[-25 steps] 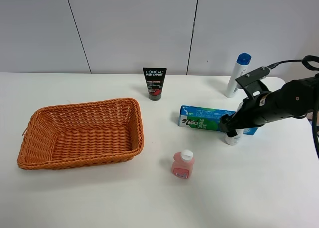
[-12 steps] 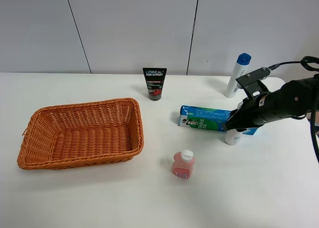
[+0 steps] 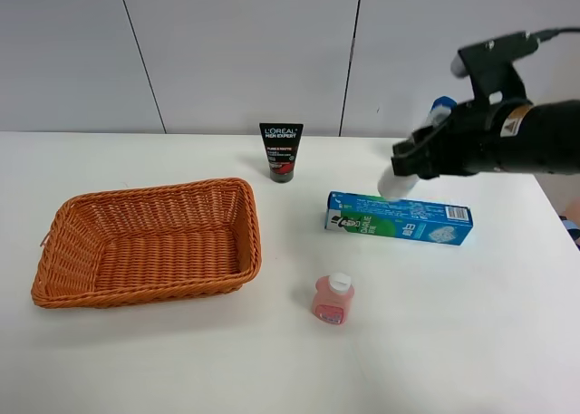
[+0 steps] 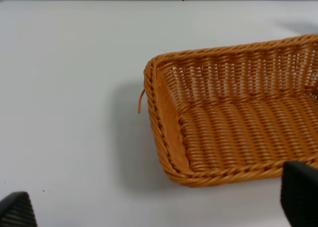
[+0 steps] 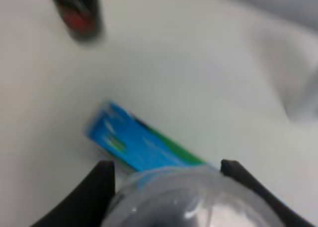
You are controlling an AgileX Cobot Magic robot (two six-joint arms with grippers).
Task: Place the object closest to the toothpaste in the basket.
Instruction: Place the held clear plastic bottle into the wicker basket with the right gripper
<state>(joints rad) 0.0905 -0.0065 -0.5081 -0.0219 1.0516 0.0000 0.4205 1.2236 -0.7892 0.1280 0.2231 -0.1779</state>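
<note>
The blue-green toothpaste box (image 3: pixel 399 220) lies right of centre on the white table; it also shows in the right wrist view (image 5: pixel 139 147). My right gripper (image 3: pixel 410 163) is shut on a small white bottle (image 3: pixel 394 187) and holds it in the air above the box. In the right wrist view the bottle (image 5: pixel 184 199) sits between the two black fingers (image 5: pixel 99 187). The orange wicker basket (image 3: pixel 68 222) stands at the left and is empty. My left gripper (image 4: pixel 158 204) is open beside the basket (image 4: pixel 164 137), holding nothing.
A black L'Oreal tube (image 3: pixel 281 151) stands at the back centre. A pink bottle with a white cap (image 3: pixel 333 298) stands in front of the toothpaste box. A blue-capped white bottle (image 3: pixel 442 106) shows partly behind the right arm.
My right gripper has risen from the table beside the toothpaste box, taking the white bottle up and to the left. The other objects have not moved.
</note>
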